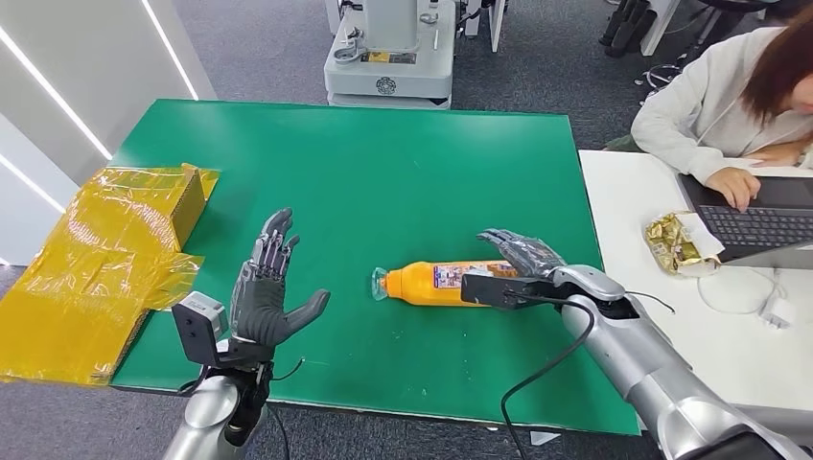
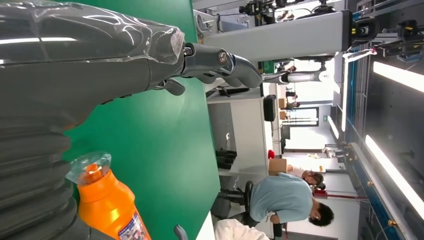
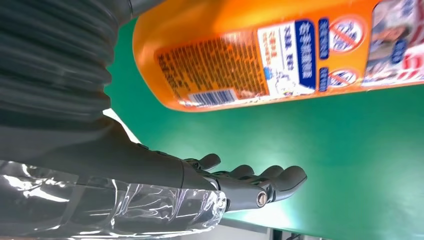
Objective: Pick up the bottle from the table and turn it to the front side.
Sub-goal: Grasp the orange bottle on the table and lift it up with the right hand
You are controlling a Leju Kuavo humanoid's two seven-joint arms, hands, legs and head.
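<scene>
- Lying on its side on the green table [image 1: 403, 172], the orange bottle [image 1: 436, 282] points its clear cap toward the robot's left and its base toward the right hand.
- Right hand [image 1: 518, 264] is right at the bottle's base end, fingers stretched out over the mat; from the head view it sits against the bottle, but the wrist view shows the fingers [image 3: 260, 182] extended and apart, with the bottle's printed label and barcode beside the palm — not closed around it.
- Left hand [image 1: 270, 287] is raised above the table's near edge, palm facing away, fingers spread, holding nothing, well apart from the bottle.
- Off to the left, a yellow-wrapped box [image 1: 105, 249] hangs over the table edge.
- At the white desk [image 1: 623, 192] on the right, a person [image 1: 729, 96] types on a laptop [image 1: 757, 220], a gold-foil packet [image 1: 676, 241] beside it.
</scene>
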